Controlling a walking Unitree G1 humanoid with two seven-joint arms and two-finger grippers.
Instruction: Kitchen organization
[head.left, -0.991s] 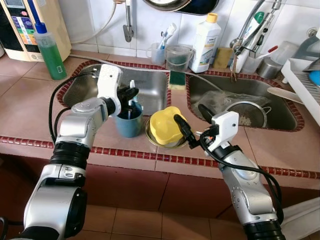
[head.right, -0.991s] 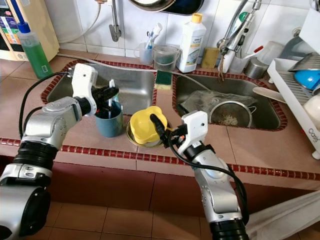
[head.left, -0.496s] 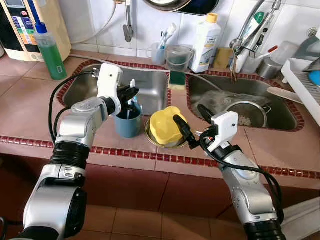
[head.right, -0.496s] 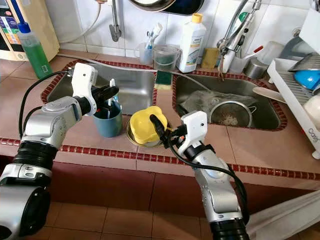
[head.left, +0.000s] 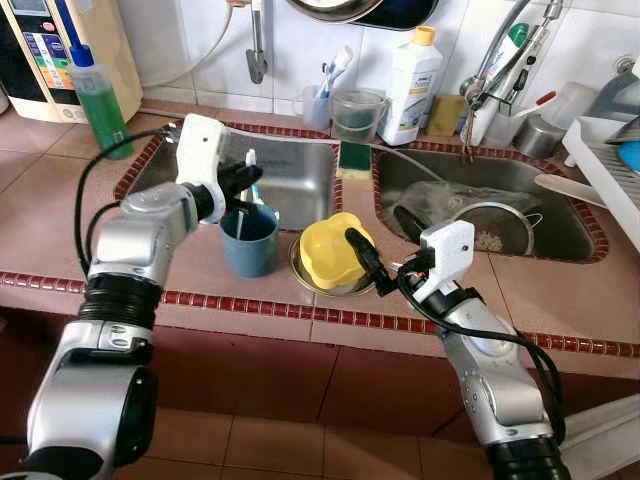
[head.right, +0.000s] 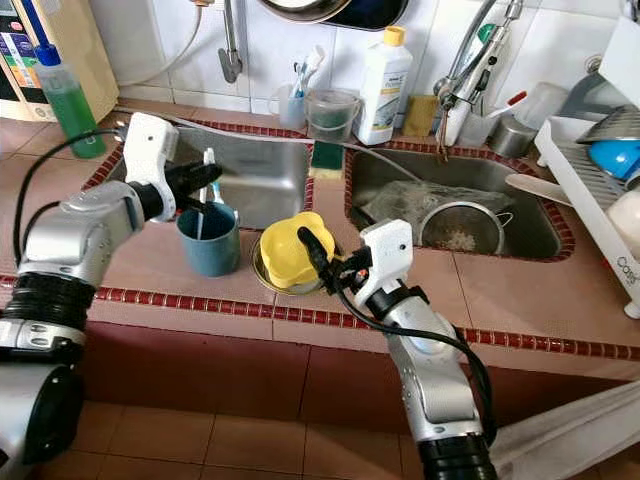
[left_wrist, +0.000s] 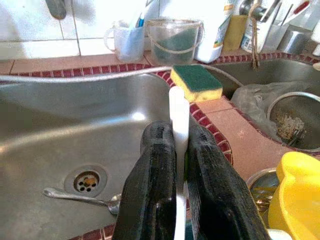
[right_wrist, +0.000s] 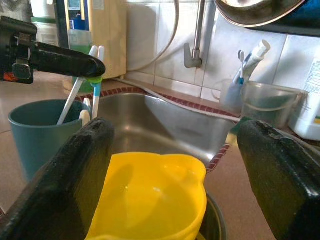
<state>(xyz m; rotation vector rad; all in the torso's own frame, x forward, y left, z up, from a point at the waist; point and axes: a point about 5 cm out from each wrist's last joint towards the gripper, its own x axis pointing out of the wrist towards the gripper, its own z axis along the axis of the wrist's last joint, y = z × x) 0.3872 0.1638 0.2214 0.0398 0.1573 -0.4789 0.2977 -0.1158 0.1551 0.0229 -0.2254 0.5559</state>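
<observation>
Two grippers are at work on our tiled counter: nearest us, our right gripper (head.left: 372, 243) spreads its black fingers wide around the yellow lobed plastic bowl (head.left: 331, 250), which sits in a round steel dish (head.right: 262, 274). Just beside it stands the teal plastic cup (head.left: 248, 240); above its mouth our left gripper (left_wrist: 181, 165) is clamped on two white sticks (left_wrist: 179, 117). Behind lies the steel sink basin (head.left: 290, 170).
</observation>
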